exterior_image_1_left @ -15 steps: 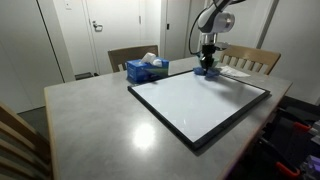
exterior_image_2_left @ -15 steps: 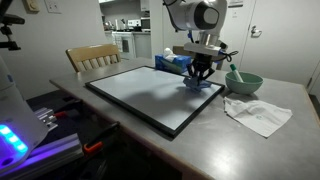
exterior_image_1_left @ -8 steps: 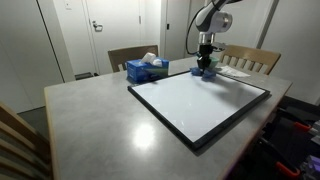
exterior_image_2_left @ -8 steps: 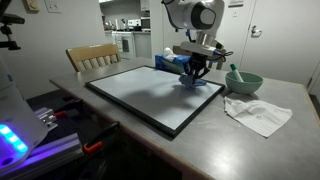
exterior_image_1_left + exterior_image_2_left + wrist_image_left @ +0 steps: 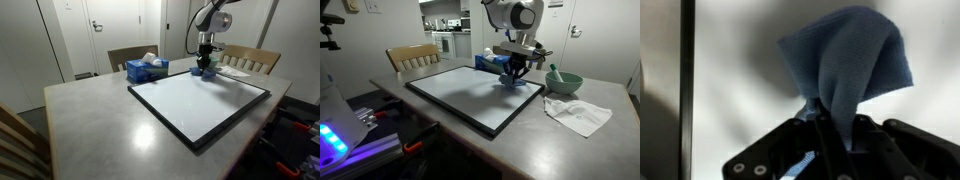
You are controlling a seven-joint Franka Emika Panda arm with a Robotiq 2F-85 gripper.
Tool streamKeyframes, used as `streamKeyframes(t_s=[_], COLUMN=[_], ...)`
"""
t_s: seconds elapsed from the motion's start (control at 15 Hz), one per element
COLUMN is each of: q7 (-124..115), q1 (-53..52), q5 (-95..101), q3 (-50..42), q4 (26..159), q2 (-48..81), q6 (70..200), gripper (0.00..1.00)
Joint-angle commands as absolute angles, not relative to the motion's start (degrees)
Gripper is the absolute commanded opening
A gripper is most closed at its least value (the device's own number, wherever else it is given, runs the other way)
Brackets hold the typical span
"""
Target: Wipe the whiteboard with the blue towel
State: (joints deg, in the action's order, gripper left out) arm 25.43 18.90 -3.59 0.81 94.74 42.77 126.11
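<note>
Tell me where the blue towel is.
The towel hangs pinched in the shut gripper; in both exterior views it is at the whiteboard edge nearest the tissue box.

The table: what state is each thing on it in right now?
gripper, shut on the blue towel.
blue towel, pinched near its middle, hanging in folds over a corner of the whiteboard.
whiteboard, lying flat on the table, surface plain white.
tissue box, open, white tissue sticking up.
green bowl, upright.
white cloth, crumpled.
</note>
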Motion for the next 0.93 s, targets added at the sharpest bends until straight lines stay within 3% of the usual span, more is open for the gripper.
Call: streamKeyframes(t_s=[0.0, 0.87], q7=[23.47, 25.4], q1=[16.35, 12.25], q5=[-2.0, -1.83], q3=[-0.31, 3.17], q4=[95.26, 93.93], q2=[42.49, 43.38], q6=[127.39, 125.18], gripper=[0.04, 0.04])
